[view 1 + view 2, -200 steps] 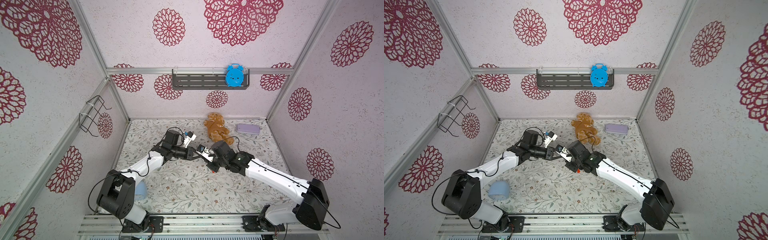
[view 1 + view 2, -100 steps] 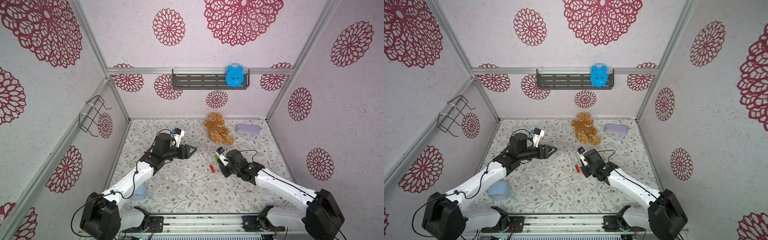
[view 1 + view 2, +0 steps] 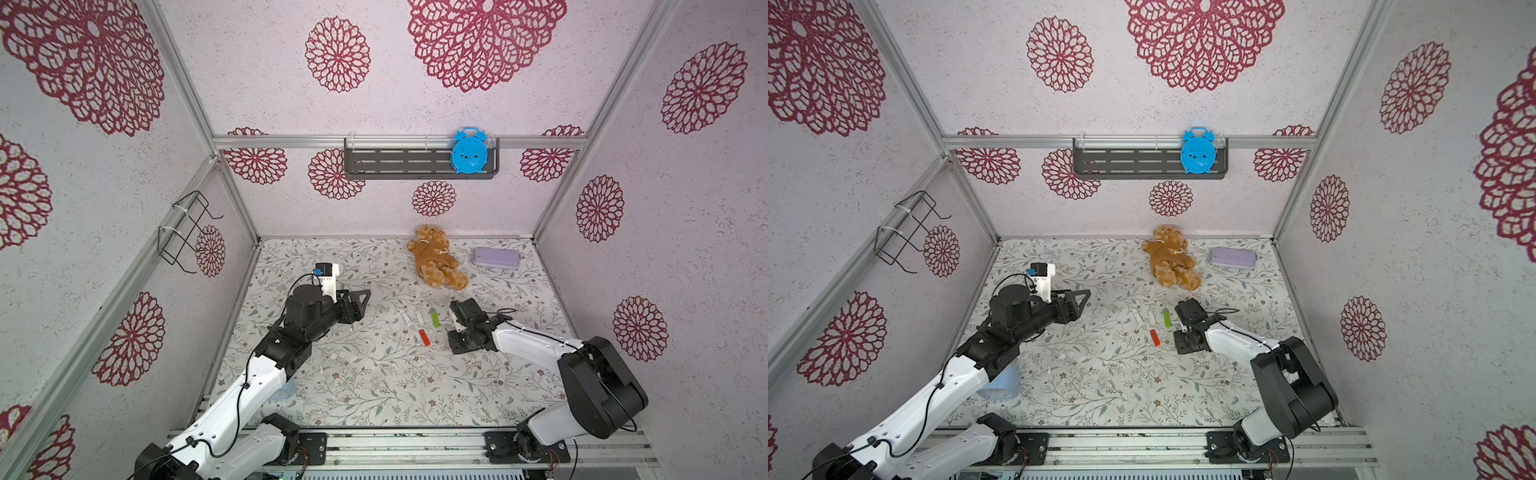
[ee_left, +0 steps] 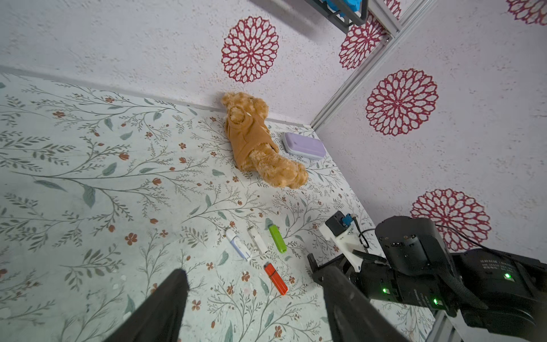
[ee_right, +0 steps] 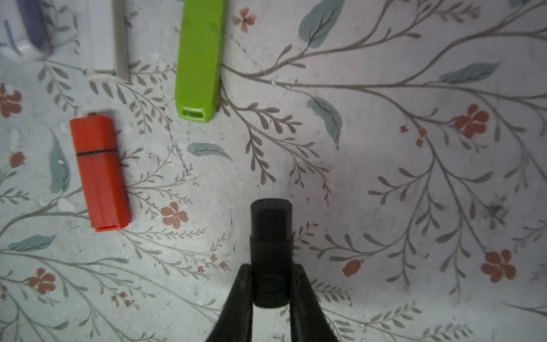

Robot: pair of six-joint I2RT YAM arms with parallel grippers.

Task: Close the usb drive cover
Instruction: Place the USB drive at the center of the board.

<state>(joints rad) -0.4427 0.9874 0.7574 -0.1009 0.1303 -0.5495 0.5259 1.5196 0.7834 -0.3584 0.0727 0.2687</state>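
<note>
In the right wrist view, my right gripper [image 5: 270, 277] is shut on a black usb drive [image 5: 270, 237], just above the floral table. The drive's free end is a black cover section, and no metal plug shows. In both top views the right gripper [image 3: 452, 337] sits low beside the red drive, and the black drive is hidden under it. My left gripper [image 3: 362, 306] hangs open and empty over the left part of the table, well away from the drive. In its own wrist view the left gripper [image 4: 253, 277] has its dark fingers [image 4: 174, 287] spread wide.
A red drive [image 5: 100, 174], a green drive [image 5: 199, 59], a white one [image 4: 257, 239] and a white-blue one [image 4: 238, 244] lie together on the table. A teddy bear [image 3: 434, 257] and a purple case [image 3: 496, 257] lie at the back. A blue cup [image 3: 1000, 384] stands under the left arm.
The two grippers met mid-table one second ago. The left gripper has since opened and drawn back left. The right arm has pulled back right and down with the black drive.
</note>
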